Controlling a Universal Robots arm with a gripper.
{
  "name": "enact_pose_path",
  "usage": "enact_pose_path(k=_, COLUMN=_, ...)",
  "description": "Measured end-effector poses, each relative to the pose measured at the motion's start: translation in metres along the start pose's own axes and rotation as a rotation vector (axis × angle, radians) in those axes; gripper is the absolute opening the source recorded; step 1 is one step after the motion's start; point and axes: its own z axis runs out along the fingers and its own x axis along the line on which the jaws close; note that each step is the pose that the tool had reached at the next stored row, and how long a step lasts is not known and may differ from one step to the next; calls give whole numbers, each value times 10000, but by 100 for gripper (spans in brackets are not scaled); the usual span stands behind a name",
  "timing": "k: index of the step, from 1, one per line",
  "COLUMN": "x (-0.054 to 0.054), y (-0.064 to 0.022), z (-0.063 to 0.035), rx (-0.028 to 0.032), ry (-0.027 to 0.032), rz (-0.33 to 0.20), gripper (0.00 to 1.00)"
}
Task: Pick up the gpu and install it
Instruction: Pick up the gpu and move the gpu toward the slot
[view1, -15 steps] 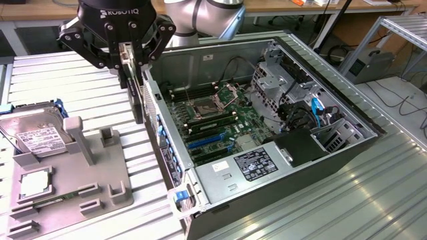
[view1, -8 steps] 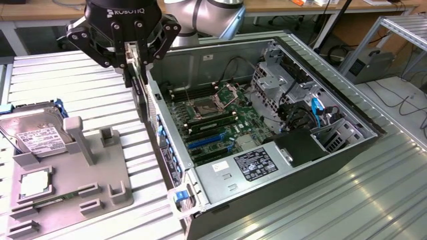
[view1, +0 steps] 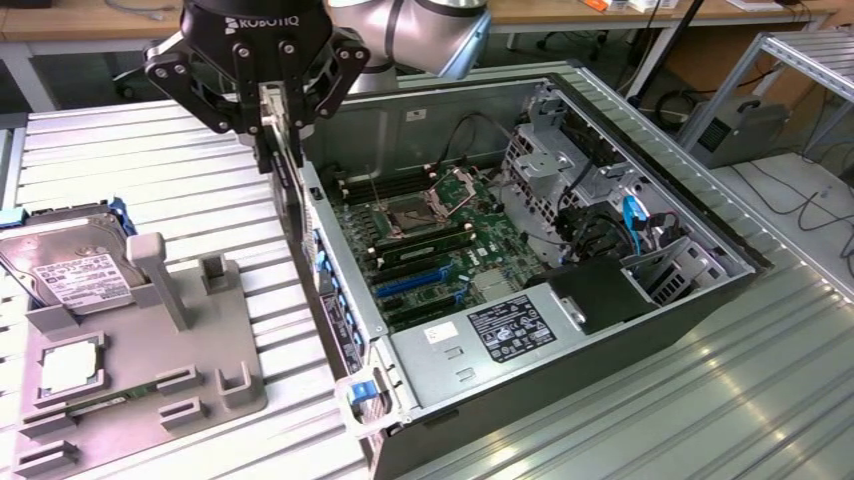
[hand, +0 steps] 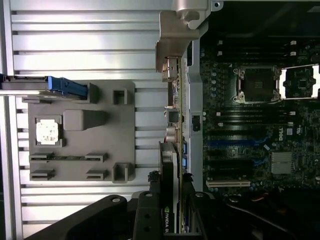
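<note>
- gripper (view1: 272, 118) pinches gpu (view1: 284, 168) edge-on, card hanging vertical
- gpu clear of grey tray (view1: 134, 345), over the open case (view1: 694, 215) wall on the exterior view's left
- pickup done; seating left, motherboard (view1: 434, 255) slots bare

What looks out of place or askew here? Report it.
Nothing looks spilled or broken. The gpu hangs edge-down in the gripper, over the case's rear wall rather than the motherboard's slots. The CPU socket's cover stands open.
</note>
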Motion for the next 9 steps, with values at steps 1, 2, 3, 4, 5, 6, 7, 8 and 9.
enact_pose_path(k=1, x=-5, y=1, z=0, rx=1, ry=0, rz=0, gripper=27)
enact_pose_path(k=2, x=-10, y=1, z=0, rx=0, ry=0, rz=0, gripper=27)
enact_pose_path(k=3, x=-14, y=1, z=0, rx=0, ry=0, rz=0, gripper=27)
enact_pose_path(k=4, x=-18, y=2, z=0, rx=1, ry=1, rz=0, gripper=27)
enact_pose_path(k=5, x=-24, y=2, z=0, rx=1, ry=1, rz=0, gripper=27)
enact_pose_path(k=6, x=-31, y=3, z=0, rx=1, ry=0, rz=-1, gripper=27)
enact_pose_path(k=7, x=-38, y=4, z=0, rx=1, ry=1, rz=-1, gripper=27)
enact_pose_path(k=8, x=-44, y=5, z=1, rx=1, ry=1, rz=0, gripper=27)
enact_pose_path(k=9, x=-58, y=6, z=1, rx=0, ry=1, rz=0, gripper=27)
